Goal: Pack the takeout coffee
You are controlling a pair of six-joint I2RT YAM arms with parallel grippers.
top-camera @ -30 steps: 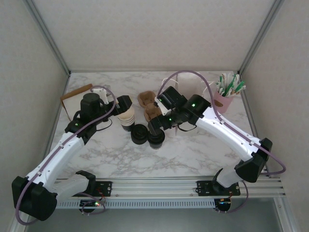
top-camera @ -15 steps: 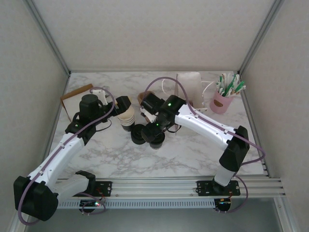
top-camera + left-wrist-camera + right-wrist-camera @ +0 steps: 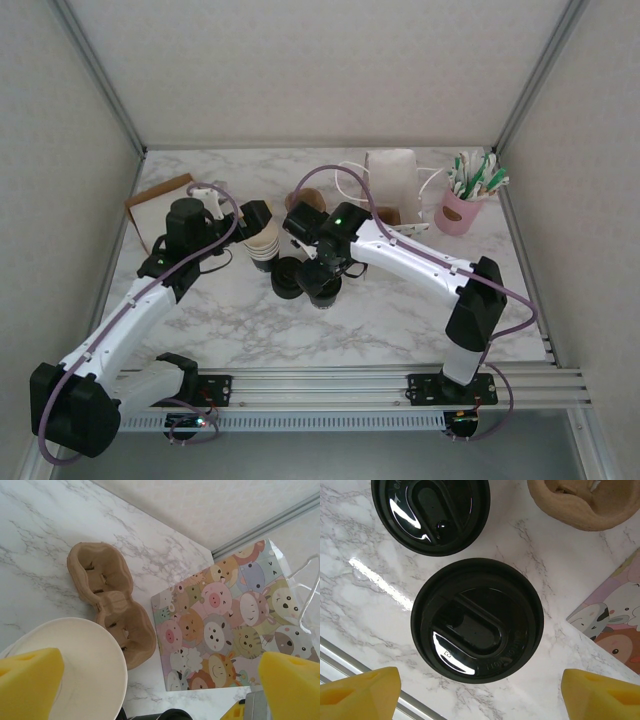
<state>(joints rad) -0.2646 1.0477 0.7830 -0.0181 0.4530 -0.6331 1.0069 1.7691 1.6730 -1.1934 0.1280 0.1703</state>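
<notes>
The takeout coffee (image 3: 477, 620), a black cup with a round black lid, stands on the marble table (image 3: 230, 320). From above it shows as a dark disc (image 3: 323, 288) under my right wrist. My right gripper (image 3: 480, 691) hovers over it, open, one yellow fingertip (image 3: 361, 690) on each side and neither touching. My left gripper (image 3: 160, 685) is open beside the stack of nested cups (image 3: 65, 675), near its cream rim (image 3: 264, 243); its left fingertip (image 3: 30, 680) overlaps the rim.
A squat pile of black lids (image 3: 430, 510) sits close to the left of the coffee (image 3: 288, 277). A brown pulp cup carrier (image 3: 107, 597) and a cartoon-printed bag (image 3: 235, 625) lie behind. A white bag (image 3: 393, 178) and a pink stirrer holder (image 3: 462, 208) stand at the back right.
My right arm has swung left and folded in, its wrist now above the lidded cup from the back. The left arm and the cups have not moved.
</notes>
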